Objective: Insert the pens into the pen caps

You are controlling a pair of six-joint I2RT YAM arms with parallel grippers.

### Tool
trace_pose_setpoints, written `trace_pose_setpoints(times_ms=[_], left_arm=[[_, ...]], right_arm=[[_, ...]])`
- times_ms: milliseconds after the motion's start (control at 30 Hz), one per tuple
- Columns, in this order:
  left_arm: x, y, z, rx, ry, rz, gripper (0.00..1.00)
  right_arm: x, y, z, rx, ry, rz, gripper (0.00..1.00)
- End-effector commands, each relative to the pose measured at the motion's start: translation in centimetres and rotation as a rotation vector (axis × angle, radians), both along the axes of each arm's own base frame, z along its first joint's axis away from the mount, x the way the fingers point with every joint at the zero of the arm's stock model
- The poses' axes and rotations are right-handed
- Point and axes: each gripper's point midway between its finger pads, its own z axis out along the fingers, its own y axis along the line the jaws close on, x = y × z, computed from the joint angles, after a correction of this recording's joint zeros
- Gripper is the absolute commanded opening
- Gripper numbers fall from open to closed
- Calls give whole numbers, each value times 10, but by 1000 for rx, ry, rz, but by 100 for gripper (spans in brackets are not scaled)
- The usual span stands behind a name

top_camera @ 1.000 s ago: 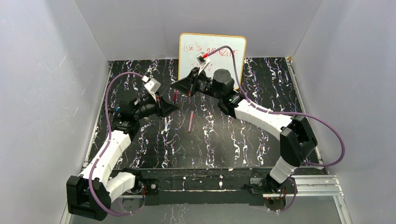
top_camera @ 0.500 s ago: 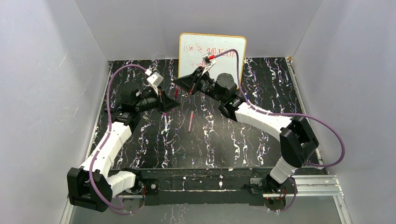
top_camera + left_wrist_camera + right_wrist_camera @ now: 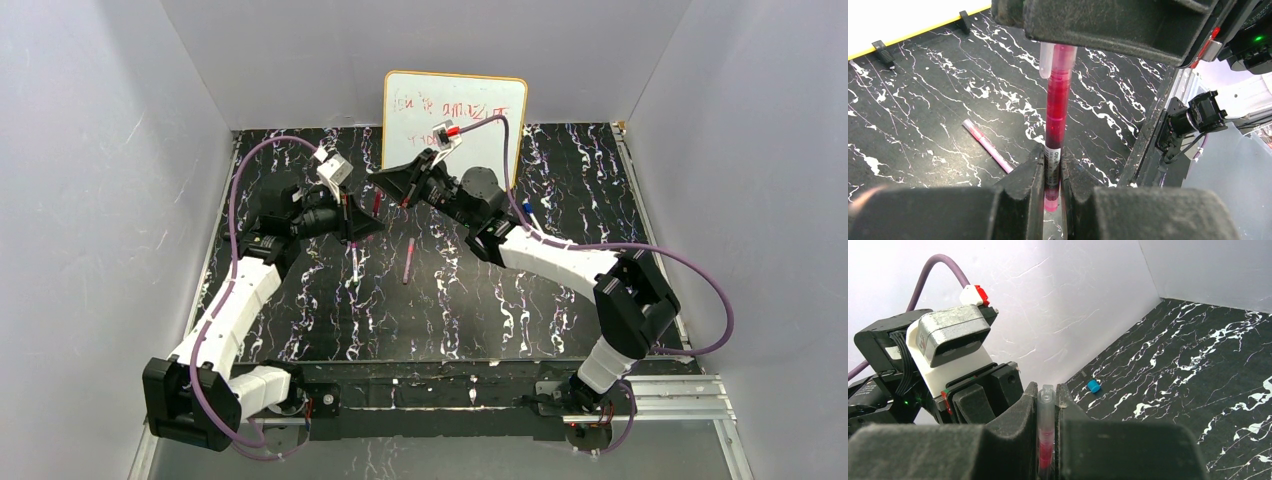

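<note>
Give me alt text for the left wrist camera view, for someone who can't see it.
The left gripper clamps a magenta pen, its far end seated in a translucent pen cap gripped by the right gripper above. A second pink pen lies loose on the black marbled table, with a whiteboard at top left.

The pen (image 3: 1056, 115) is translucent magenta plastic, glossy; the cap (image 3: 1046, 396) is frosted clear plastic. The left gripper (image 3: 1052, 167) and right gripper (image 3: 1046, 392) are matt black plastic, faintly grainy. The tabletop (image 3: 520, 310), black with white veining, looks smooth with a low sheen, perhaps a printed film. The walls (image 3: 1058, 300): matt white, lightly creased. The whiteboard (image 3: 470, 100): glossy white. The front rail (image 3: 660, 395): bare metal.
</note>
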Motion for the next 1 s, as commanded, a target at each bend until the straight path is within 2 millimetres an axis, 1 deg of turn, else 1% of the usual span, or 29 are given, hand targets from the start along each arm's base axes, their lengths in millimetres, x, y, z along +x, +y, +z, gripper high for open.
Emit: trace_pose_setpoints(times_ms=[0,133,333,967], left_arm=[[27,2,112,-76,-394,55,0],[28,4,113,-62,-406,62,0],[29,4,122,-54,-425,64,0],[27,6,129,-56,-438,76,0]], right_arm=[[-99,33,-135,-314,253,341,1],[-106,33,-145,-330,269,350,1],[-114,33,-154,-343,280,362,1],[-114,31,-155,-346,275,359,1]])
